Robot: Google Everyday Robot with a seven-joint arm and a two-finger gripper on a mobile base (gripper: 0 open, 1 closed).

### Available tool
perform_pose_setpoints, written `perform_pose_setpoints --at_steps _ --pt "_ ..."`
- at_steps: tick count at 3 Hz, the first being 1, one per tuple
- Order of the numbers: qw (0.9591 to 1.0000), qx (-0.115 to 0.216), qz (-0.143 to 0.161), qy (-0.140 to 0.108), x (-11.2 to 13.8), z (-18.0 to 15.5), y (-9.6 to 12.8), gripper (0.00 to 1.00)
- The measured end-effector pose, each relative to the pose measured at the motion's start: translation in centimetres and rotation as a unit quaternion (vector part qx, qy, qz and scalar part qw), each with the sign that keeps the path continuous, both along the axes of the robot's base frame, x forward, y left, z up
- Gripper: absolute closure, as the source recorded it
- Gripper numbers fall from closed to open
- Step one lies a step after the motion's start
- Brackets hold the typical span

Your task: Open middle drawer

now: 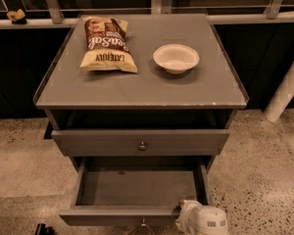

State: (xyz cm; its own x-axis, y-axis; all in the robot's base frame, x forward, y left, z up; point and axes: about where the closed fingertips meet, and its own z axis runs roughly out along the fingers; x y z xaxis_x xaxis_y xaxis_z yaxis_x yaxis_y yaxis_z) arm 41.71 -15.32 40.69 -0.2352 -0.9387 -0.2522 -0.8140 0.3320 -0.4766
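The grey cabinet [142, 89] shows two drawer fronts. The upper one [88, 142], with a small round knob [142, 145], stands slightly out. Below it the middle drawer [137, 186] is pulled far out, its inside bare. Its front edge [108, 214] and knob [143, 224] lie at the bottom of the camera view. My white gripper [202, 219] is at the bottom edge, just beside the open drawer's front right corner. Any lower drawer is hidden.
On the cabinet top lie a bag of chips [107, 44] at the left and a white bowl [176, 58] at the right. A white post [286, 89] stands on the speckled floor at the right. A railing [264, 17] runs behind.
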Motion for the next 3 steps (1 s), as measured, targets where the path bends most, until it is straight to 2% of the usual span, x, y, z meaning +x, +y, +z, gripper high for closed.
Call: perform_pose_setpoints --at_steps 1,2,3 --pt "1.0 0.0 0.0 0.0 0.0 0.0 0.0 0.95" --pt "1.0 0.0 0.0 0.0 0.0 0.0 0.0 0.77" --pt "1.0 0.0 0.0 0.0 0.0 0.0 0.0 0.54"
